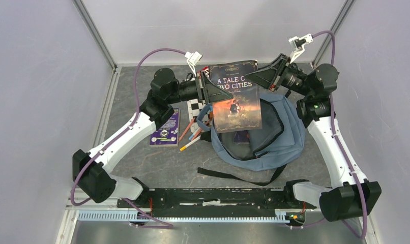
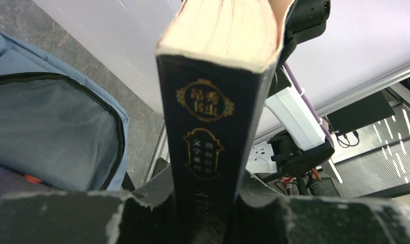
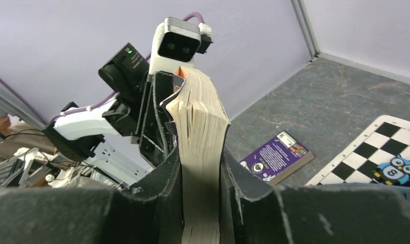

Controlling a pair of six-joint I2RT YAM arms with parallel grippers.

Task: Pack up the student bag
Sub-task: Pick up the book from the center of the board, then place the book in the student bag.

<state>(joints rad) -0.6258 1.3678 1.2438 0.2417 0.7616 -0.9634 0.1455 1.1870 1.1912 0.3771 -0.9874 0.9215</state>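
A: Grippers?
B: Both clamped on the book (image 1: 236, 96). Left gripper (image 1: 216, 92) pinches the spine edge, right gripper (image 1: 258, 77) the page edge. The book's in the air, tilted, cover facing the top camera.
A: Bag?
B: Bag (image 1: 290, 136) lies on the table (image 1: 167, 165), right of centre. The mouth is unzipped and gaping, right under the book's lower half. Something dark is inside, can't tell what.
A: Risks?
B: Main one, I'd guess, is two arms on one book. If they move out of step, the paperback bows or twists out of a grip. If one lets go early, it swings on the other pinch and may land beside the mouth. The rim is floppy cloth too, so a corner could snag the zipper edge and fold the opening shut. A black strap trails toward the arm bases and could catch.
A: Materials?
B: Book is a thick paperback with a glossy cover, dark spine with gilt print, and a rough cream page block, slightly warped. Bag is soft blue-grey fabric, slumped, with a dark lining and webbing straps. Pads (image 2: 65, 216) are black with chipped edges. Table is grey, matte, stone-look.
A: Rest?
B: Purple book (image 1: 165, 130) lies flat left of the bag, with pens (image 1: 191, 142) between them. Chessboard (image 1: 195, 108) is behind, with an owl toy (image 3: 396, 170) at its edge.
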